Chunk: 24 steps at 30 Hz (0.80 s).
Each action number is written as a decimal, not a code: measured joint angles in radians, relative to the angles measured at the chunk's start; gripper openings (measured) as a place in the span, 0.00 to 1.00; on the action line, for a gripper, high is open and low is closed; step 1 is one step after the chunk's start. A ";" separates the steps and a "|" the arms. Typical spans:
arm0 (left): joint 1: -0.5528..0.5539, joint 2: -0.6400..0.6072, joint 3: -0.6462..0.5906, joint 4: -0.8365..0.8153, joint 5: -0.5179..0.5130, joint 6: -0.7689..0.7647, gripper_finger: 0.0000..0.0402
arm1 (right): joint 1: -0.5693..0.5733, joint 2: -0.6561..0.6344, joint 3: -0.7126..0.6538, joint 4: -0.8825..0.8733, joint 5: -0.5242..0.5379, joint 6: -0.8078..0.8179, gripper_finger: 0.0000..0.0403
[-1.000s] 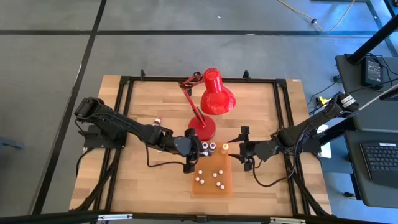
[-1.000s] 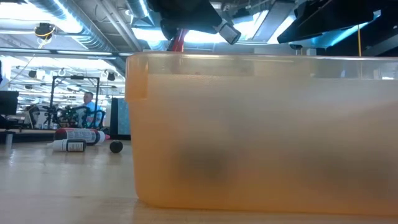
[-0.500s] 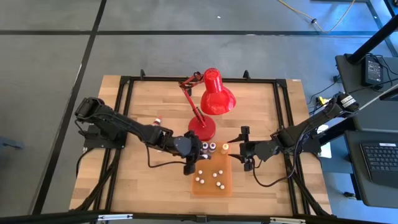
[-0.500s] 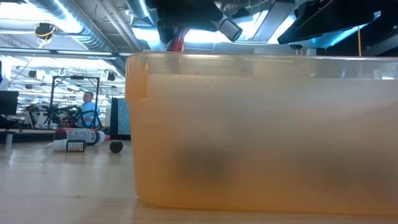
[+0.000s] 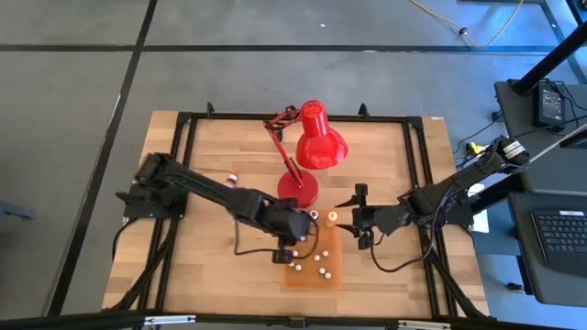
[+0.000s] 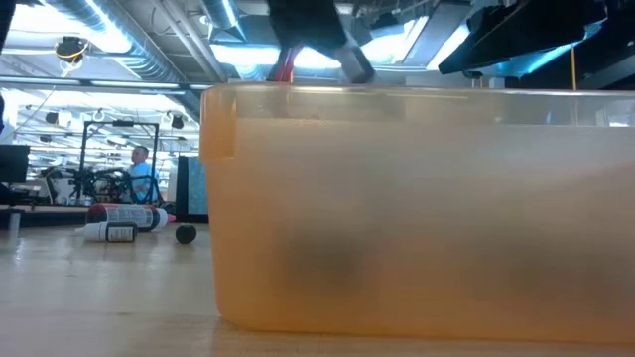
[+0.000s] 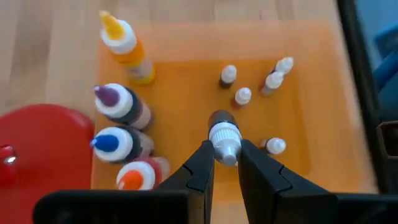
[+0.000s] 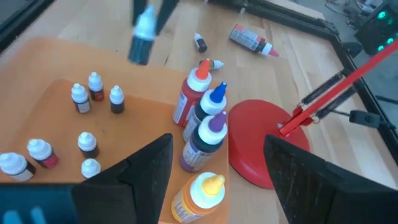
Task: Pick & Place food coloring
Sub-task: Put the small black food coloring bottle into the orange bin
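Observation:
Several tiny white-capped food coloring bottles (image 7: 242, 95) stand inside the flat orange tray (image 7: 311, 93), seen from above as the tray (image 5: 330, 275). My left gripper (image 7: 225, 150) hovers over the tray (image 8: 50, 68), shut on one more small dark-bodied bottle (image 8: 142, 38). My right gripper (image 8: 217, 155) is open and waits raised beside the tray's right side (image 5: 358, 234). Larger dropper bottles with yellow, purple, blue and orange caps (image 7: 118, 102) stand inside the tray by its far edge. My left gripper pinches the small bottle by its white cap (image 7: 224, 138) between the two fingers (image 7: 198, 168), coming from above and pointing down. The dark body (image 7: 221, 118) hangs below the fingers, lifted clear above the tray floor.
The red desk lamp (image 5: 316, 137) stands behind the tray, its round base (image 8: 261, 149) next to the larger bottles. A red bottle (image 8: 249, 38) and a tiny dark one (image 8: 200, 42) lie on the wood toward the far left. The tray wall (image 6: 417, 218) fills the low view.
My left arm has turned its gripper, barely shifting its place. My right gripper has kept still.

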 joint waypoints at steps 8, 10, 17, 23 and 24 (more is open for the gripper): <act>-0.001 0.233 0.253 -0.276 0.010 0.035 0.14 | -0.006 0.000 0.000 -0.014 -0.008 0.002 0.63; 0.000 0.279 0.289 -0.319 0.012 0.035 0.14 | -0.006 0.000 0.000 -0.014 -0.009 0.001 0.63; 0.000 0.345 0.333 -0.403 0.019 0.020 0.14 | -0.006 0.000 0.000 -0.018 -0.010 0.002 0.63; 0.000 0.350 0.334 -0.409 0.016 -0.007 0.14 | -0.006 0.000 0.000 -0.019 -0.011 0.004 0.63; 0.000 0.351 0.334 -0.408 0.016 -0.007 0.14 | -0.006 0.000 0.000 -0.020 -0.011 0.004 0.63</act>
